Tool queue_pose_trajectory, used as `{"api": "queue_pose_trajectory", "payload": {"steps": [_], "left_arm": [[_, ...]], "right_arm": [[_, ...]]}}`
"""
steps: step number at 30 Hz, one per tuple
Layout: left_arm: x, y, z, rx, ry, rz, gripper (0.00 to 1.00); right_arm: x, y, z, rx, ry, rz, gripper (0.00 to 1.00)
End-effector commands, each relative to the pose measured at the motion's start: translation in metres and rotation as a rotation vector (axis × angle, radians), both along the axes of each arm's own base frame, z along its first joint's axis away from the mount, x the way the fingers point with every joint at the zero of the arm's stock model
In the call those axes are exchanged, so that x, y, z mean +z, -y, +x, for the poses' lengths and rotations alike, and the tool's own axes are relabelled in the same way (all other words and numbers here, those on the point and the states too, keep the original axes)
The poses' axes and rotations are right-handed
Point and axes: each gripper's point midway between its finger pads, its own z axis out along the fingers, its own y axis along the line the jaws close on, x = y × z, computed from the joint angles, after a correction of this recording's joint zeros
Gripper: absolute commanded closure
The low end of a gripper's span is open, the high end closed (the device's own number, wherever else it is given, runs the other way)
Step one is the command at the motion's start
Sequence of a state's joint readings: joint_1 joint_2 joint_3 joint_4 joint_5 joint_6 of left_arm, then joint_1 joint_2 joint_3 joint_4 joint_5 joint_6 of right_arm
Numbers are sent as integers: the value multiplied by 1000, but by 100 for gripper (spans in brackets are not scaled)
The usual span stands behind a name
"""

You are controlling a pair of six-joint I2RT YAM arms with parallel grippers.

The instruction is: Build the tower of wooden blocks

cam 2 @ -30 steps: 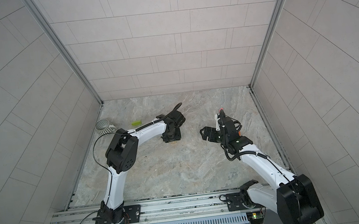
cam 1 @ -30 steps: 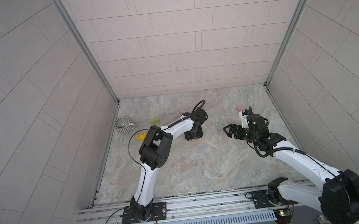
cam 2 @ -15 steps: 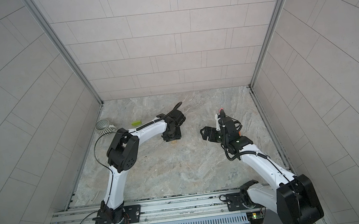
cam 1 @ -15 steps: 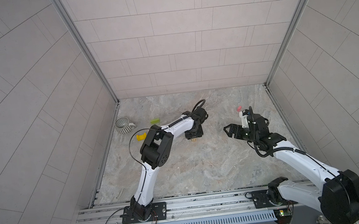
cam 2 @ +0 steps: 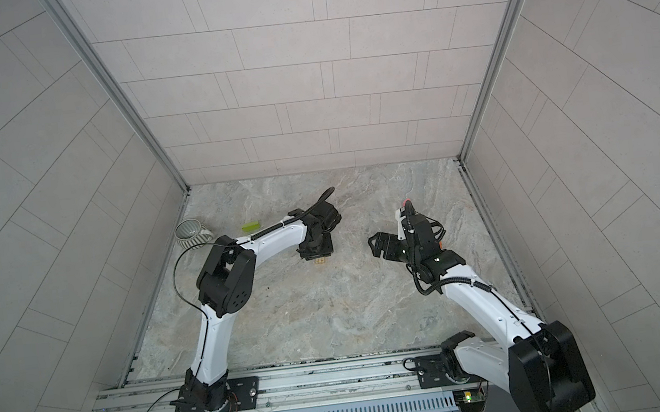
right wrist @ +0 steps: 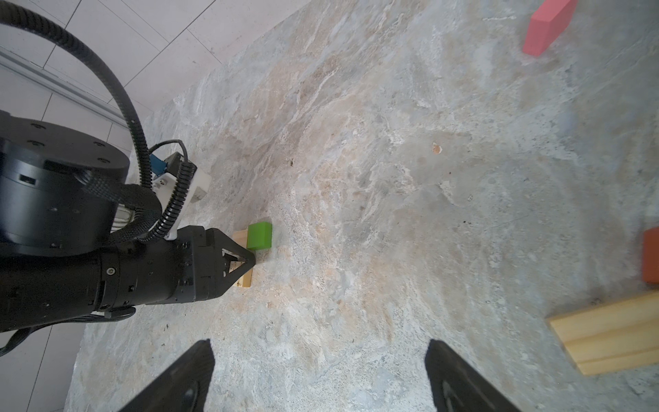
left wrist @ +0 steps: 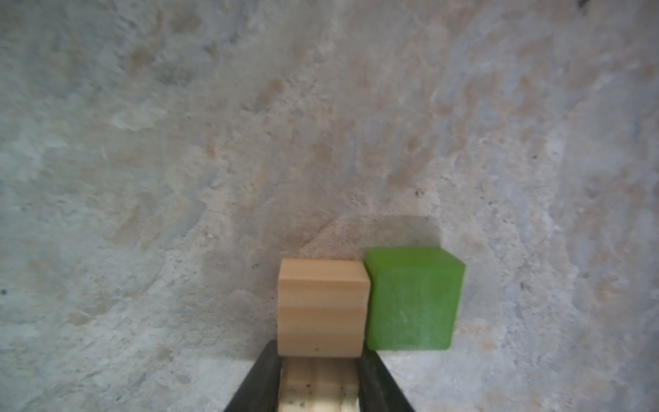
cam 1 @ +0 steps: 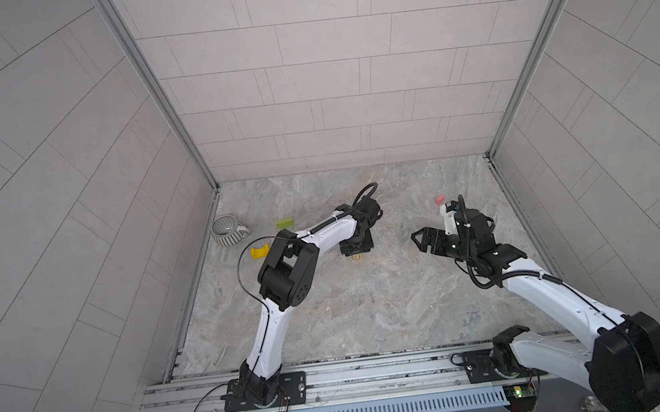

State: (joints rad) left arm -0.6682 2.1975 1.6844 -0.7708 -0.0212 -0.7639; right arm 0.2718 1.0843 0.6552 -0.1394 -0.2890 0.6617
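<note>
left gripper (left wrist: 320, 351) narrowed, now grasping plain tan block (left wrist: 322, 306), green cube (left wrist: 413, 299) touching its side, right gripper (right wrist: 320, 344) spread wide

Both top views look steeply down over the whole table (cam 1: 373, 315). The left wrist view sits close above the green cube (left wrist: 413, 299); the right wrist shares it from farther.

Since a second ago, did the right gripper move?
No. The right gripper is in the same spot, open, just as far from the pink block as before.
</note>
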Motion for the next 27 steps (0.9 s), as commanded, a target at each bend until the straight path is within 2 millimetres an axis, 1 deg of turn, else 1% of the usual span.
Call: {"api": "queue_pose_trajectory", "payload": {"steps": [1,8,14,18,21,23,27], "left_arm": [[-3,-1,0,13,-8,20,64],[0,-1,2,25,2,15,64],[2,0,1,22,2,10,55],[9,0,1,20,12,4,49],[19,-1,1,14,31,-2,39],[30,-3,0,11,52,-11,33],[55,-8,-3,-3,104,-34,25]], "right_arm": [[12,0,2,0,24,6,5],[13,1,2,1,26,5,5],[13,1,1,0,23,4,5],[15,2,0,1,25,0,5],[18,4,-2,-2,26,-11,5],[22,6,-4,-7,28,-19,5],[27,15,-7,-29,27,-33,5]]}}
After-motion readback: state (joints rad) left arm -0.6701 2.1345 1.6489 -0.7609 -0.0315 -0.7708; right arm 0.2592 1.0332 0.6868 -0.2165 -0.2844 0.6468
